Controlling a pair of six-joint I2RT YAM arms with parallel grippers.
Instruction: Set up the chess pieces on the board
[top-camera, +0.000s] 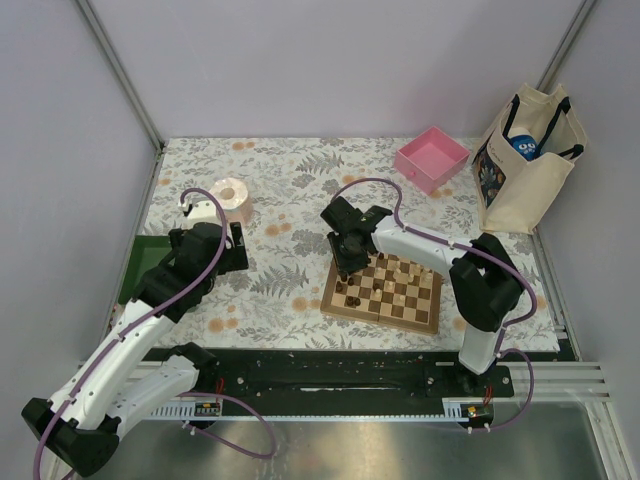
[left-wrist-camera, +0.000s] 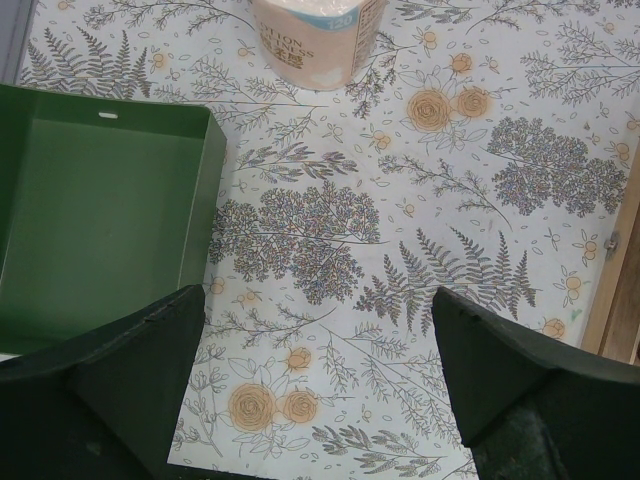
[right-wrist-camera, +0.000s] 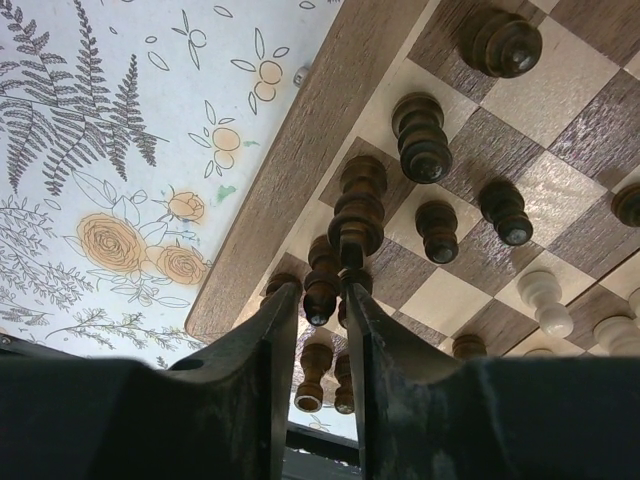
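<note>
The top external camera looks down from high behind the arm bases, taking in the whole table (top-camera: 300, 190). The left wrist camera faces down close over that surface, sharing the green tray (left-wrist-camera: 205, 200) and paper roll (left-wrist-camera: 315, 40) with it; the right wrist camera skims the board (right-wrist-camera: 290, 150) corner from very near.

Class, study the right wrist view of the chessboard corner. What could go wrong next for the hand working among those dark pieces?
1. The right hand has its tips amid closely packed dark pieces; widening or pulling back at an angle could topple a neighbour.
2. This cluster stands beside the border of the board, so a knocked piece might roll off onto the floral table cover.
</note>
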